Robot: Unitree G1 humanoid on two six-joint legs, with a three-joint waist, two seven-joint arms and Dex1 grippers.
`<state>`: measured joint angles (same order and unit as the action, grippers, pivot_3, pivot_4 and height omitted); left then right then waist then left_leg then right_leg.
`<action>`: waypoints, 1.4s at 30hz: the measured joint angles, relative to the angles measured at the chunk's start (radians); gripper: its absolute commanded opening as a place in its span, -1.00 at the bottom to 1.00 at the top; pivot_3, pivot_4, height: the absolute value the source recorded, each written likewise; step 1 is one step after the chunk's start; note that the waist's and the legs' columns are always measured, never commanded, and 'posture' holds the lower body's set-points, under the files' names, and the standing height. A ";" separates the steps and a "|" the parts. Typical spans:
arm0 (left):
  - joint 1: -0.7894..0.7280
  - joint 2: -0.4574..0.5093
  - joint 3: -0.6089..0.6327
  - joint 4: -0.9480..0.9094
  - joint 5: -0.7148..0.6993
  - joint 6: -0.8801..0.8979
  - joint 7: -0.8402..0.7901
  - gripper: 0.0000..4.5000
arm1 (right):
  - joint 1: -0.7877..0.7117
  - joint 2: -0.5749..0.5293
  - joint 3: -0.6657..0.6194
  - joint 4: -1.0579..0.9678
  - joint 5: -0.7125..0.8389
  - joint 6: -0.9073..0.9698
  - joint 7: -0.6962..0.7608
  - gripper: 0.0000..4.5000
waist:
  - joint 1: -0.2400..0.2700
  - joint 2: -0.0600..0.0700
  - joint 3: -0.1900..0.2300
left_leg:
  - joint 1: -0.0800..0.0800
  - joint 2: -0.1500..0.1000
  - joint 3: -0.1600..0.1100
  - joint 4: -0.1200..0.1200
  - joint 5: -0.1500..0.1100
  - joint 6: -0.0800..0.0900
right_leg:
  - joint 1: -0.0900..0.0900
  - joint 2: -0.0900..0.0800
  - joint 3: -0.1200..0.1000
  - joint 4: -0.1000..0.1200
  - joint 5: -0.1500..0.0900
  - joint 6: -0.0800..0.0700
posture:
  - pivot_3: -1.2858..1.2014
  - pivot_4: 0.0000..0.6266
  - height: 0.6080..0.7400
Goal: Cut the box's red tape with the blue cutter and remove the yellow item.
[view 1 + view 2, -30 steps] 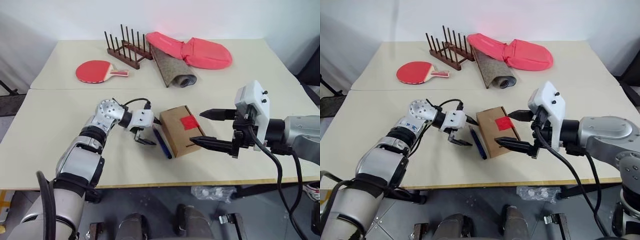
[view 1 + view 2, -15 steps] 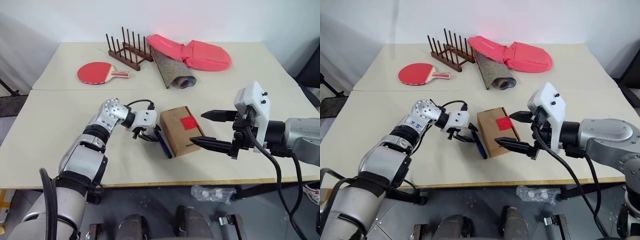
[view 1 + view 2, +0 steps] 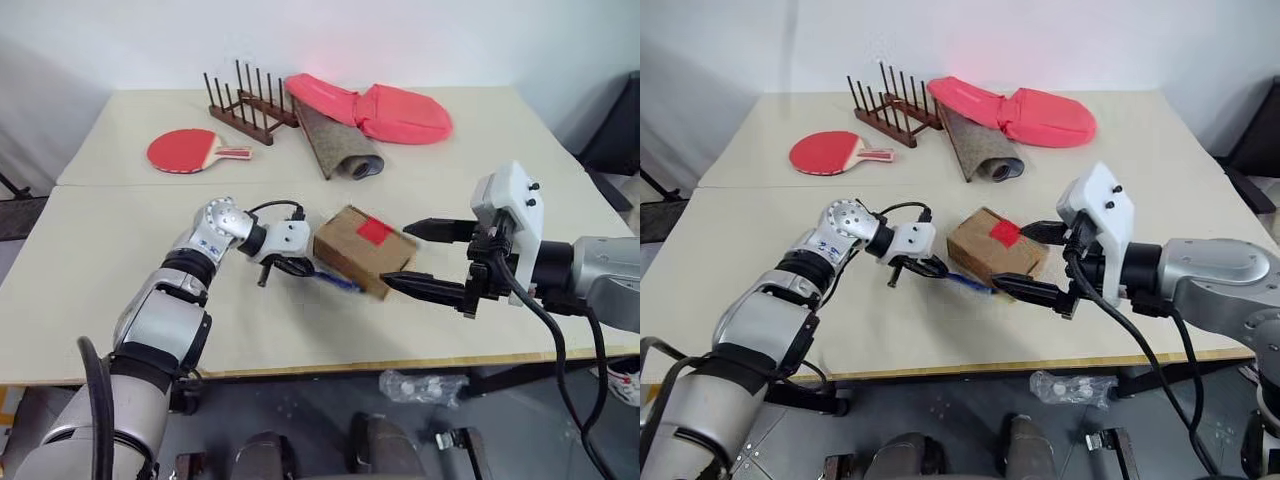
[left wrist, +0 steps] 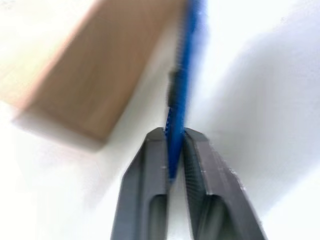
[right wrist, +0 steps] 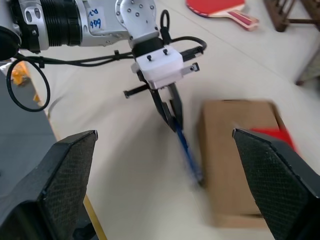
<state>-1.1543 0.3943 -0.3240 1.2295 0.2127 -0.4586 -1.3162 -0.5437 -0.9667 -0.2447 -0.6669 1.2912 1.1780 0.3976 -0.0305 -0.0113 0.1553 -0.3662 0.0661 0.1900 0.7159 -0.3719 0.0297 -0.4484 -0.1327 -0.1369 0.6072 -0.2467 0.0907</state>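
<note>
The box [image 3: 362, 256] lies slanted on the near table, with the red tape [image 3: 375, 230] on its top edge. My left gripper [image 3: 291, 266] is at the box's left side. It is shut on one end of the blue cutter [image 3: 336, 281], which lies low along the box's near side. In the left wrist view the fingers [image 4: 145, 185] pinch the cutter [image 4: 180, 95] next to the box [image 4: 95, 75]. My right gripper [image 3: 396, 254] hovers open at the box's right end, one finger on each side of its corner. The yellow item is below the table, off its left edge.
On the far table lie a red paddle [image 3: 184, 150], a wooden peg rack [image 3: 243, 104], a rolled grey mat [image 3: 337, 147] and a pink-red padded cloth [image 3: 378, 108]. A seam joins the two tables, and the near table's front edge runs just below my arms.
My left gripper has closed on the blue cutter. The box has swivelled on the table, and the cutter has swung to lie across its near side. The right gripper has held still.
</note>
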 measured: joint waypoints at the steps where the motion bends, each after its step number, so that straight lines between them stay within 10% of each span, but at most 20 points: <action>1: 0.004 0.005 0.000 -0.005 0.000 0.000 -0.012 -0.99 | 0.000 -0.002 0.001 0.001 0.000 -0.001 0.000 1.00 | -0.003 0.001 0.000 | 0.000 0.000 0.000 0.000 0.000 -0.001 | 0.000 0.001 -0.001 0.001 0.000 0.000 | 0.03 -0.52 1.00; 11: 0.112 0.096 0.038 -0.178 -0.059 0.016 -0.108 -0.99 | -0.008 -0.002 0.049 0.023 -0.025 -0.034 0.028 1.00 | -0.021 0.001 0.000 | -0.001 0.001 0.000 -0.001 -0.001 -0.002 | -0.003 0.003 0.000 0.001 -0.001 -0.002 | 0.03 -0.52 1.00; 25: 0.823 0.368 0.247 -1.351 -0.210 0.698 0.045 -0.99 | -0.057 0.025 0.131 0.071 -0.098 -0.084 0.124 1.00 | -0.007 0.002 0.002 | -0.004 0.002 0.010 -0.002 -0.001 -0.004 | -0.014 0.001 0.008 0.003 -0.001 -0.002 | 0.03 -0.52 1.00; 34: 1.022 0.388 0.268 -1.644 -0.204 0.846 0.229 -0.99 | -0.147 0.079 0.245 0.175 -0.224 -0.132 0.264 1.00 | 0.015 0.002 0.004 | -0.005 0.002 0.012 -0.002 -0.002 -0.004 | -0.015 0.001 0.009 0.003 -0.001 -0.002 | 0.03 -0.52 1.00; 42: 1.099 0.394 0.263 -1.758 -0.205 0.911 0.326 0.05 | -0.161 0.108 0.278 0.201 -0.290 -0.152 0.339 1.00 | 0.017 0.002 0.004 | -0.004 0.001 0.013 -0.002 -0.003 -0.006 | -0.015 0.002 0.008 0.004 -0.001 -0.002 | 0.03 -0.52 1.00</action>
<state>-0.0554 0.7888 -0.0609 -0.5288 0.0073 0.4526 -0.9898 -0.7045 -0.8586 0.0334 -0.4658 1.0014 1.0264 0.7369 -0.0131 -0.0091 0.1592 -0.3706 0.0670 0.2029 0.7134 -0.3746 0.0240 -0.4636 -0.1309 -0.1290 0.6107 -0.2478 0.0888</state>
